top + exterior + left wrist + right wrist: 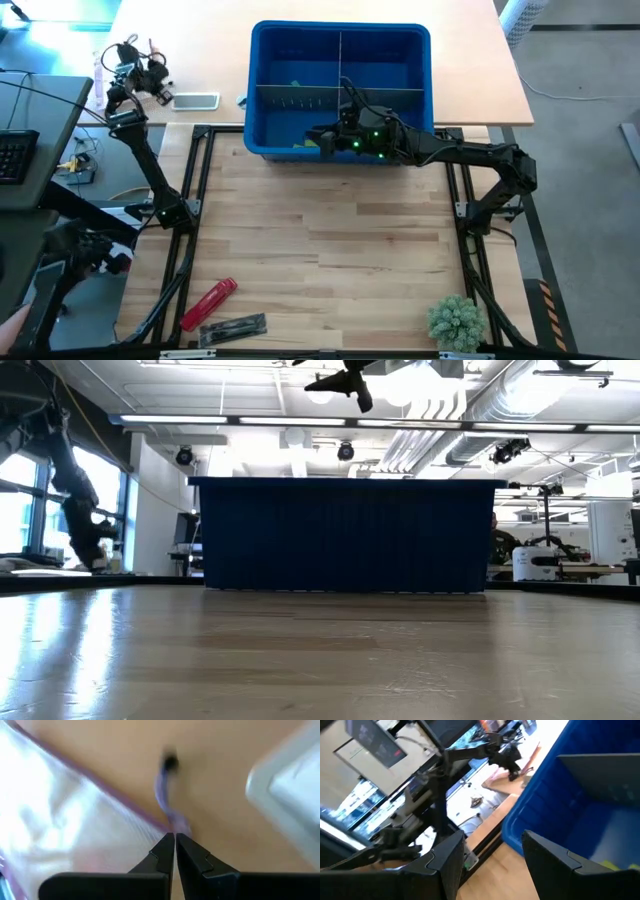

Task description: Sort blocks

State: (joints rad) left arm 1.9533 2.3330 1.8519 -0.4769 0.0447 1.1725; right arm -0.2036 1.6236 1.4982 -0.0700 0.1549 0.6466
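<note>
I hold my right gripper (322, 140) over the blue bin's (262, 90) near left compartment, fingers parted and empty. Yellow-green blocks (303, 146) lie inside; none remain on the tabletop (330, 250), so sorting looks nearly finished. My left gripper (160, 88) moves low over the table, fingers clenched.

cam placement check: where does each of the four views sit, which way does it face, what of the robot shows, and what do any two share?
High: overhead, straight down on the table; both arms, blue bin.
Low: table height, level toward the bin; an arm at the left edge.
Left wrist: past the shut left gripper, at tan surface.
Right wrist: past the open right gripper, at the bin's corner.
Shared: high, low and right wrist all see the bin.
</note>
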